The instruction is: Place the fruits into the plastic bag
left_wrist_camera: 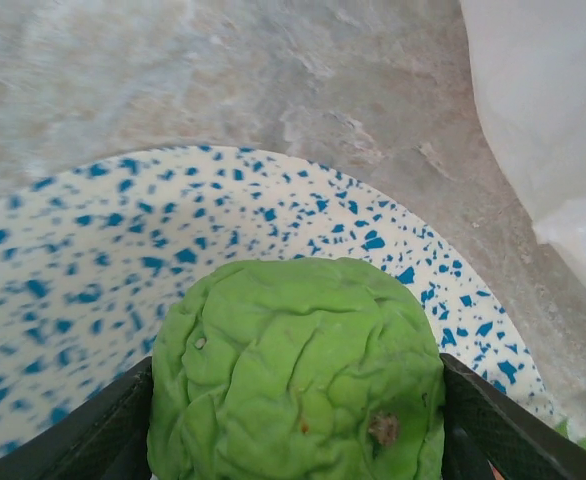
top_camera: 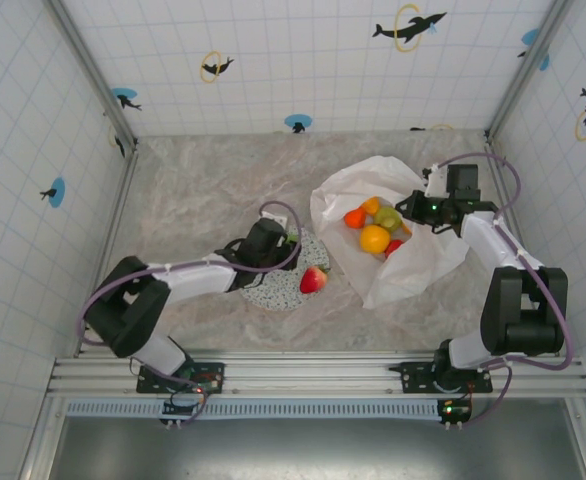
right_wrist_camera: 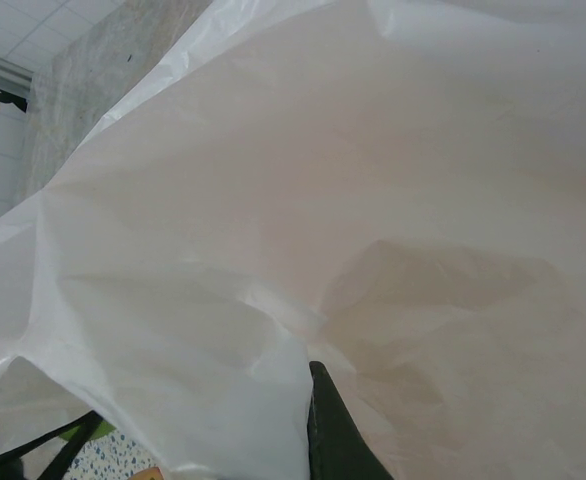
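Fruit first: a wrinkled green round fruit (left_wrist_camera: pixel 293 370) is held just above the round speckled blue-and-white plate (left_wrist_camera: pixel 123 230), lodged between the fingers of the left gripper (top_camera: pixel 285 240), which press against both its flanks. The plate rests on the marbled desk (top_camera: pixel 203 190), and a red-and-yellow fruit (top_camera: pixel 314 279) lies at the plate's right edge. Further right, the crinkly white plastic bag (top_camera: pixel 418 265) gapes open, with orange fruits (top_camera: pixel 374 238), a smoother green fruit (top_camera: pixel 387 217) and a red fruit (top_camera: pixel 394 247) inside. The right gripper (top_camera: pixel 425 208) is pressed together on the bag's right rim.
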You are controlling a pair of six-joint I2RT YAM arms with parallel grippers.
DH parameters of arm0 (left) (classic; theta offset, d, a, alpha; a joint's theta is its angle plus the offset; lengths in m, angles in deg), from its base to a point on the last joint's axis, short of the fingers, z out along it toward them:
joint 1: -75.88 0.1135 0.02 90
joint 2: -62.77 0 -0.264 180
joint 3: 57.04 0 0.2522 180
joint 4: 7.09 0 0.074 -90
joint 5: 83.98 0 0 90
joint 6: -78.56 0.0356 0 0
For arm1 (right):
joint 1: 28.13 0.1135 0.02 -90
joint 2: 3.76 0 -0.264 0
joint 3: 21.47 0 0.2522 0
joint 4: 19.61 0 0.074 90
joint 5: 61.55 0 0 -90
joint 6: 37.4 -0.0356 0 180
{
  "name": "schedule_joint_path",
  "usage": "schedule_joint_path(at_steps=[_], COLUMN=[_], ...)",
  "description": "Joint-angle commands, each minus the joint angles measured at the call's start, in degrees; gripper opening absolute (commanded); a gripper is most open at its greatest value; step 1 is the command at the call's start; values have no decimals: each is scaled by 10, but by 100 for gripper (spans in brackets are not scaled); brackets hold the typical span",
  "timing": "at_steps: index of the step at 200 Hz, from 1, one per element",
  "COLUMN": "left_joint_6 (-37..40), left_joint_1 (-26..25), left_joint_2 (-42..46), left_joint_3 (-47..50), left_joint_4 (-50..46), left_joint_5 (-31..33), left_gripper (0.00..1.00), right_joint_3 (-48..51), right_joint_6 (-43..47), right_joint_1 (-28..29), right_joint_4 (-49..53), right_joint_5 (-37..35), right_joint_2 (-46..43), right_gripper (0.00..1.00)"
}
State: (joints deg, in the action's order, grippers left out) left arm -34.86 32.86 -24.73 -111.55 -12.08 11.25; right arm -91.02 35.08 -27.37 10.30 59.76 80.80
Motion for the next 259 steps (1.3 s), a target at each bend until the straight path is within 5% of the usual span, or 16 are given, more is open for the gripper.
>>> schedule_joint_path(at_steps=[1, 41, 69, 102, 191, 259], left_joint_6=[1, 13, 52, 70, 208, 271], left_joint_1=[2, -63, -145, -184, -183, -141], left_joint_2=[72, 126, 92, 16, -187, -292], left_joint_3=[29, 25, -25, -91, -321, -414], left_joint_4=[0, 28, 40, 51, 14, 44], left_joint_5=[9, -50, -53, -83, 47, 90], left_gripper=[63, 60, 60, 59, 58, 57], right_joint_3=[2, 2, -1, -5, -30, -40], right_joint_6=[1, -1, -4, -5, -26, -48], right_joint_1=[-1, 0, 2, 5, 8, 6], right_joint_4=[-11, -17, -20, -17, -24, -43], right_joint_5=[5, 4, 6, 6, 39, 57], right_joint_2=[-9, -7, -4, -5, -36, -42], right_gripper=[0, 0, 0, 0, 0, 0])
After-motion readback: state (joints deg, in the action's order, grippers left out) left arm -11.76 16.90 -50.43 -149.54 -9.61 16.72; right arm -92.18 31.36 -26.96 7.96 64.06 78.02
